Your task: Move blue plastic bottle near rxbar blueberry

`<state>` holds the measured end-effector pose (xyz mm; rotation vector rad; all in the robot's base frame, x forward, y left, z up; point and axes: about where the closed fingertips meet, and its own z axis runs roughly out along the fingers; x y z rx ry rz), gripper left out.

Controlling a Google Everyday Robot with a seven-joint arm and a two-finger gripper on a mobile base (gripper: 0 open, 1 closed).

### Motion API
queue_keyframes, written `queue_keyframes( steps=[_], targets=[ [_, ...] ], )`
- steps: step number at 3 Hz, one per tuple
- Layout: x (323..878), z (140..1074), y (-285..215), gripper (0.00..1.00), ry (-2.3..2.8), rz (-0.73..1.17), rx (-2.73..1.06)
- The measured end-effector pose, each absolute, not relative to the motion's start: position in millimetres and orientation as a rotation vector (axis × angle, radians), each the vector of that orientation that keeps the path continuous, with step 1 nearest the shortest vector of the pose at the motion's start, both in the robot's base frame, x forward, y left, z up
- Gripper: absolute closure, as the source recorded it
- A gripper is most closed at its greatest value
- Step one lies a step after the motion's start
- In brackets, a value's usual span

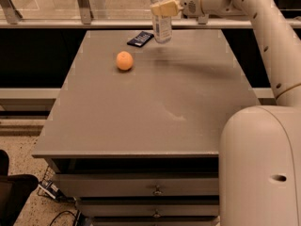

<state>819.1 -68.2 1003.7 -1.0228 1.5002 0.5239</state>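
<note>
Grey tbl | far edge: gripper clamps blue plastic bottle

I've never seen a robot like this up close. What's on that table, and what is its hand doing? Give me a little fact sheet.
hand: over the table's far edge, closed around the bottle's upper part
blue plastic bottle: upright, held, just right of the bar; contact with the table cannot be told
rxbar blueberry: lying flat near the far edge
orange: alone, nearer the camera than the bar
table: grey top, drawers beneath
</note>
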Motion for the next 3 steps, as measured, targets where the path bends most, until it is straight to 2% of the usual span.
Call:
queue_keyframes(
  steps=[3],
  targets=[
    [841.6,968.0,-73.2,1.0,1.588,0.606,-0.946]
  ],
)
